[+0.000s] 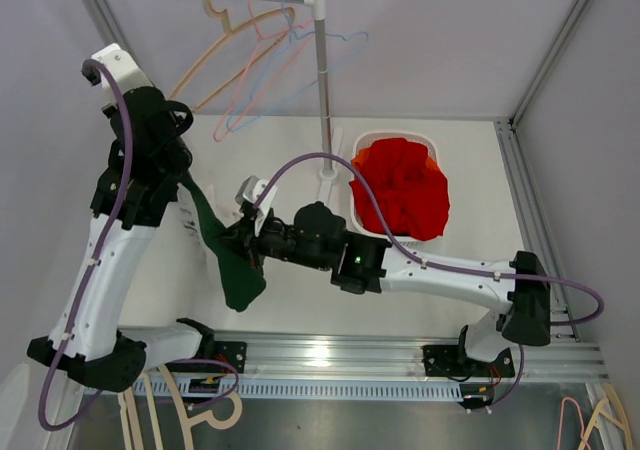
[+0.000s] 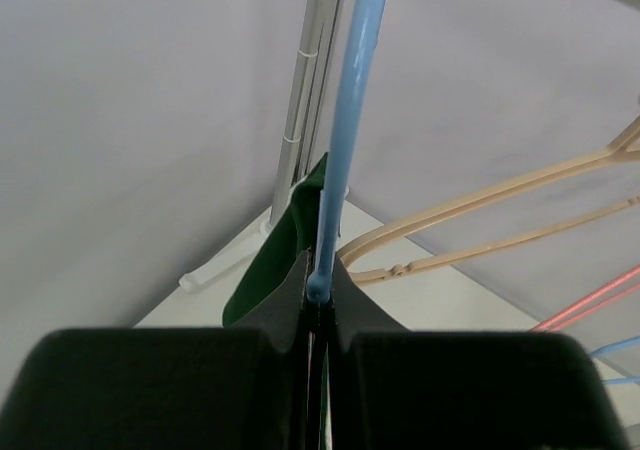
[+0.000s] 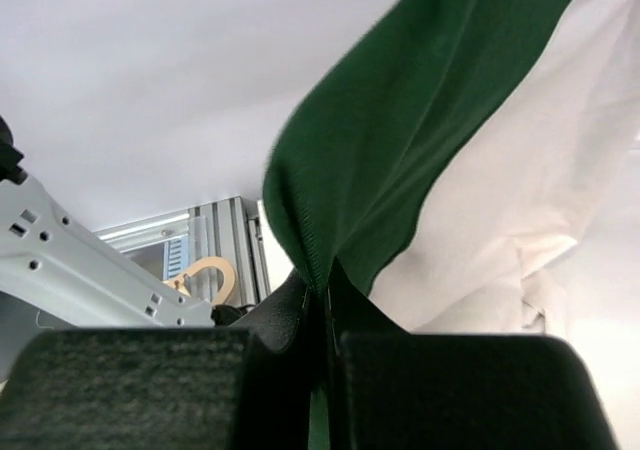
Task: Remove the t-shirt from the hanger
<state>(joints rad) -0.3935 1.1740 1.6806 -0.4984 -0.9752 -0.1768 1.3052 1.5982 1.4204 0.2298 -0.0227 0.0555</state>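
Fabric of the green t-shirt (image 1: 228,265) is pinched tight in my right gripper (image 3: 325,305), left of the white basket (image 1: 372,136); my left gripper (image 2: 318,295), farther left of that basket, clamps the blue hanger (image 2: 348,120) carrying it.

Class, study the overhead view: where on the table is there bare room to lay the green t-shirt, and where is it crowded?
Bare: the table between the basket of red clothes and the right side rail, and the strip between the right arm and the near rail. Crowded: centre-left, where the right gripper pinches the green t-shirt beside the left arm.
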